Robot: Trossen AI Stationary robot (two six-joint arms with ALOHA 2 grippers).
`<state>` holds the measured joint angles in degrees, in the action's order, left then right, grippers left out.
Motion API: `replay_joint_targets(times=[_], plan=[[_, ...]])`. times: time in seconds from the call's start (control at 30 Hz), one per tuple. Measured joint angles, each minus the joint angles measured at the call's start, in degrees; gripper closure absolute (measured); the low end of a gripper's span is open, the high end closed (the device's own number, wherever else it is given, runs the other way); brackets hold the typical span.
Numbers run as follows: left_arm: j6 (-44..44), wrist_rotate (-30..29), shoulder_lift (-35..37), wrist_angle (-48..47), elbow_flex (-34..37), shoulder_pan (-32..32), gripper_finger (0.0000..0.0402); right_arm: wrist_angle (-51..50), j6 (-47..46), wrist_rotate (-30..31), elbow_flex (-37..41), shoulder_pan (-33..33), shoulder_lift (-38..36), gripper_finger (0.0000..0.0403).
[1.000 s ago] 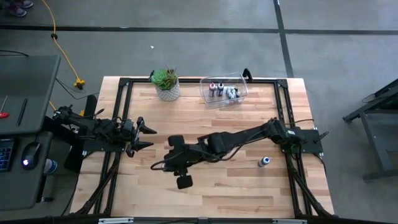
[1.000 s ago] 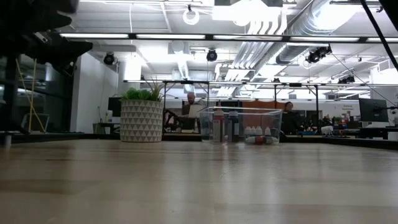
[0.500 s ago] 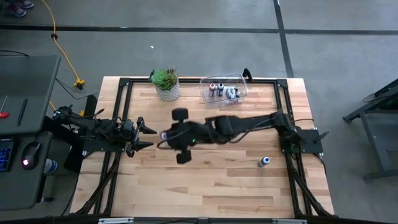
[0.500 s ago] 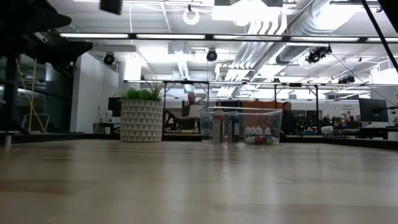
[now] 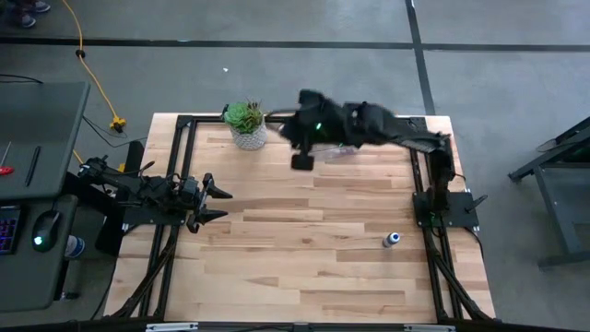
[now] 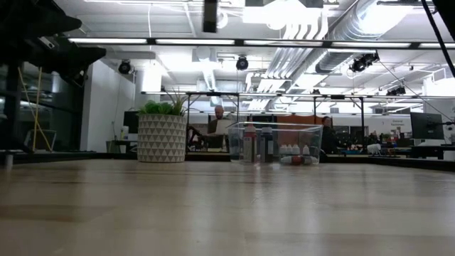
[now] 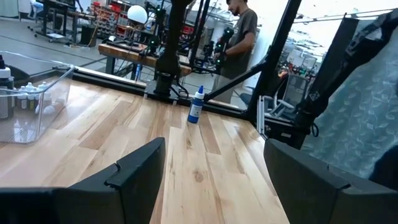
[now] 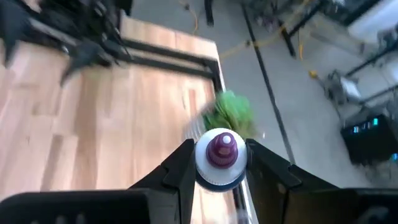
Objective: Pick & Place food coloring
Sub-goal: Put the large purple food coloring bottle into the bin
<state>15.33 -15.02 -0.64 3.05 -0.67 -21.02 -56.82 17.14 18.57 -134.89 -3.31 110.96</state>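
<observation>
My right gripper [image 5: 300, 131] hangs high over the table's far edge, between the potted plant [image 5: 246, 122] and the clear bin [image 5: 343, 150]. It is shut on a small dark food coloring bottle with a dark red top [image 8: 221, 151]. A blue-topped bottle [image 5: 392, 240] stands upright on the table near the right arm's base and also shows as the blue bottle [image 7: 196, 104]. More small bottles [image 6: 291, 151] stand inside the bin [image 6: 274, 142]. My left gripper [image 5: 219, 202] waits open at the table's left. My right gripper pinches the bottle's dark body [image 8: 219, 176] between its two fingers [image 8: 180, 167], one on each side. The bottle's dark red top points back toward the wrist. The bottle is lifted clear, high above the table.
The potted plant [image 6: 162, 131] stands at the far edge, left of the bin [image 7: 31, 106]. A black frame [image 5: 277, 120] runs along the table's edges. People stand at benches beyond the table. Bare wood lies across the middle [image 5: 304, 231].
My right gripper has swung from the table's middle toward the far edge and a little to the right, rising and tipping more level, with the bottle held between its fingers throughout. It now hangs by the bin.
</observation>
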Motion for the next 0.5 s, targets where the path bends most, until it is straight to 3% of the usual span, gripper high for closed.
replay_joint_targets(times=[0.5], plan=[[0.00, 0.02, 0.02, -0.02, 0.00, 0.02, 0.0130, -18.17, -10.60, -5.13, 0.07, -16.65, -3.83, 0.0294]])
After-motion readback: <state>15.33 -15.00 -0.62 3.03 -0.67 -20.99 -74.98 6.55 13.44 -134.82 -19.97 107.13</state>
